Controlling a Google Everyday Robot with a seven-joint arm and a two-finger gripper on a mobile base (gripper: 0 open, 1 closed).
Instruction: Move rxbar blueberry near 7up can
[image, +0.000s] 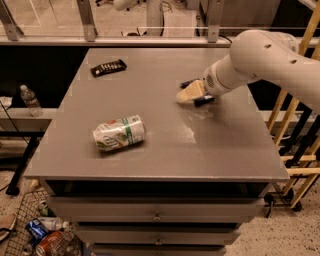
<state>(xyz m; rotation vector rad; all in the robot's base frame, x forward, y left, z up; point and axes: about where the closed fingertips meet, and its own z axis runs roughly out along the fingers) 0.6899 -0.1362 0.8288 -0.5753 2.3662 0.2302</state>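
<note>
The 7up can (119, 133), white with a green band and dented, lies on its side on the front left part of the grey table (165, 155). My gripper (191, 93) is low over the table's right middle, well to the right of the can. A small dark flat thing, which looks like the rxbar blueberry (205, 101), shows at the gripper's lower edge. The gripper hides most of it. I cannot tell whether it is held or lies on the table.
A black bar wrapper with white lettering (108, 67) lies at the table's back left. A glass railing runs behind the table. Wooden bars stand to the right. A water bottle (30, 100) stands on a low shelf at the left, and a basket of litter sits on the floor.
</note>
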